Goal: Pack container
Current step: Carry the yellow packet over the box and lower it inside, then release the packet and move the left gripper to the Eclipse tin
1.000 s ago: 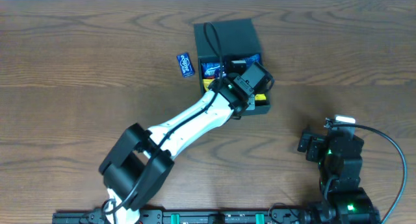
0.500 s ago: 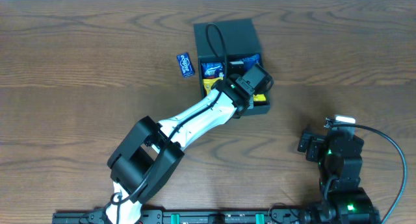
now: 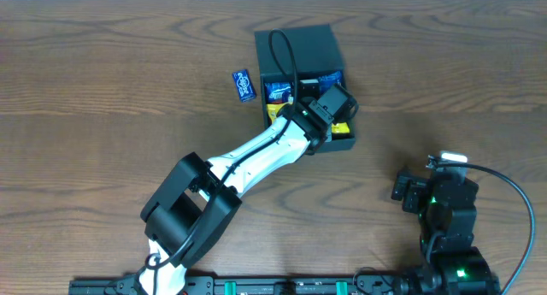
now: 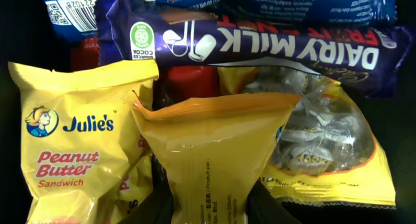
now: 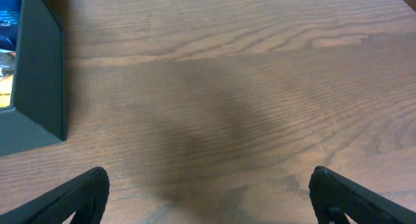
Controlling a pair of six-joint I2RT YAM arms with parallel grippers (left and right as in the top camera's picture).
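Note:
The dark teal container stands open at the far middle of the table, its lid laid back. My left gripper hangs low over its tray, shut on a plain yellow snack packet pinched between the black fingers. Under it lie a purple Dairy Milk bar, a yellow Julie's peanut butter sandwich packet, a clear bag of sweets and blue packets. My right gripper stands open and holds nothing, above bare table at the near right.
One small blue packet lies on the table just left of the container. In the right wrist view the container's corner shows at the far left. The right arm sits near the front edge.
The left arm's elbow has shifted a little to the right. Its gripper stays over the container, still holding the yellow packet. The right arm has not moved.

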